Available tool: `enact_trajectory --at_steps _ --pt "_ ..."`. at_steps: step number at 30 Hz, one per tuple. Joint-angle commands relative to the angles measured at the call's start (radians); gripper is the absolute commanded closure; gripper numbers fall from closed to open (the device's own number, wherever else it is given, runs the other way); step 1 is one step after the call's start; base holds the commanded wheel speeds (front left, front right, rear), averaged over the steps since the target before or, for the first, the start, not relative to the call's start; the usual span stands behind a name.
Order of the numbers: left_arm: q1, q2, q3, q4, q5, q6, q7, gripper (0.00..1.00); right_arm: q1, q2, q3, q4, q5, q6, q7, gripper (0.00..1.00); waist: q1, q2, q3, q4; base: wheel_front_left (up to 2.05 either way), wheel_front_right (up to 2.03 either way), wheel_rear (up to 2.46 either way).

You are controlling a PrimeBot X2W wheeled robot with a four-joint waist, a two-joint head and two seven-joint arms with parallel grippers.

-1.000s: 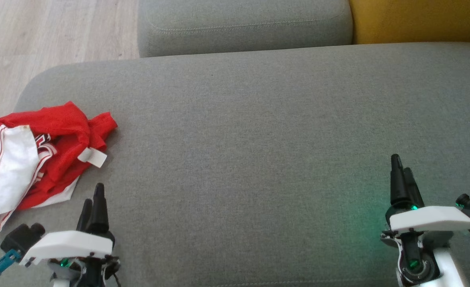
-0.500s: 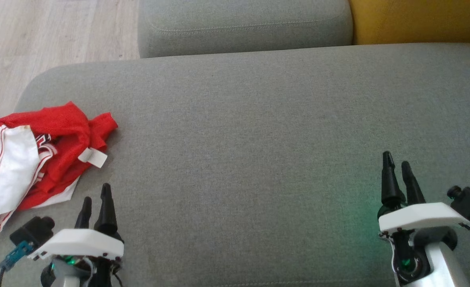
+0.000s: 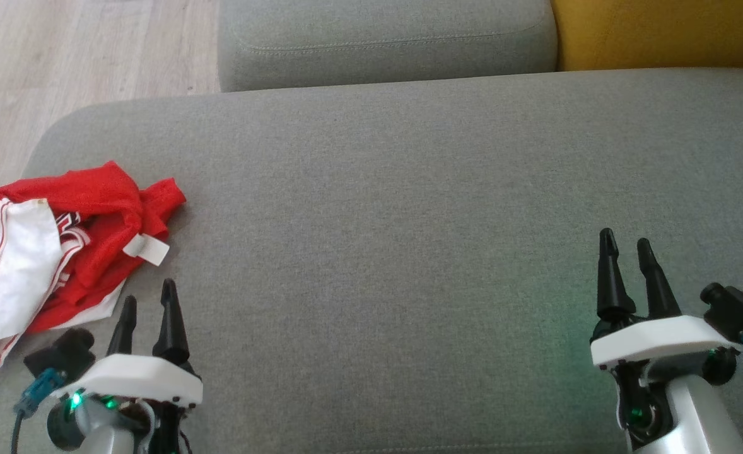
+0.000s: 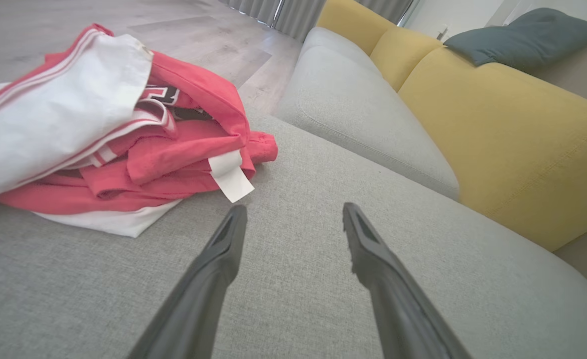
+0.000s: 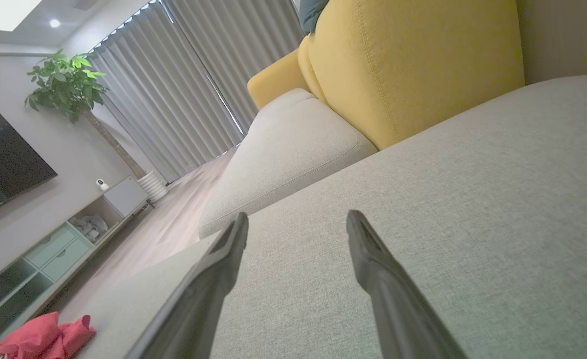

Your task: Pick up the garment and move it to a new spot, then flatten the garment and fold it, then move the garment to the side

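I have the garment (image 3: 62, 246), a red and white jersey, lying crumpled at the left end of the grey sofa seat (image 3: 409, 208), close to the seat's rounded corner. Part of it runs past the left edge of my head view. A white tag (image 3: 146, 248) sticks out on its right side.

My left claw (image 3: 149, 291) sits low over the seat just beside the garment's near right edge, not touching the cloth. It is released, its two dark fingers parted with nothing between them. In the left wrist view the tag lies just ahead of the left fingertip, and the pile of cloth rises off to the left of both fingers. I cannot tell whether the tips touch the seat.

My right claw (image 3: 625, 237) is at the right end of the seat, well apart from the garment. It is released too, fingers parted over the grey fabric and grasping nothing. In its wrist view the garment is a small red heap in the lower left corner.

Behind the seat are a second grey cushion (image 3: 384, 38) and a yellow cushion (image 3: 661, 31). Pale wooden floor (image 3: 62, 57) runs along the left.
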Motion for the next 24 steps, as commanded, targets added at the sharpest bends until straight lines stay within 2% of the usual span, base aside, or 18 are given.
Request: enact_trajectory --at_steps 1,24 --pt "-0.056 0.021 0.015 -0.039 0.035 0.006 -0.019 0.00 -0.056 -0.006 0.020 -0.035 -0.036 0.006 -0.016 0.00 0.0000 0.0000 0.000 0.000 0.00 0.00 0.00" --pt "-0.061 0.024 0.003 -0.005 0.289 0.046 -0.083 0.00 -0.063 -0.007 0.009 0.012 -0.318 0.007 -0.080 0.00 0.0000 0.0000 0.000 -0.009 0.00 0.00 0.00"
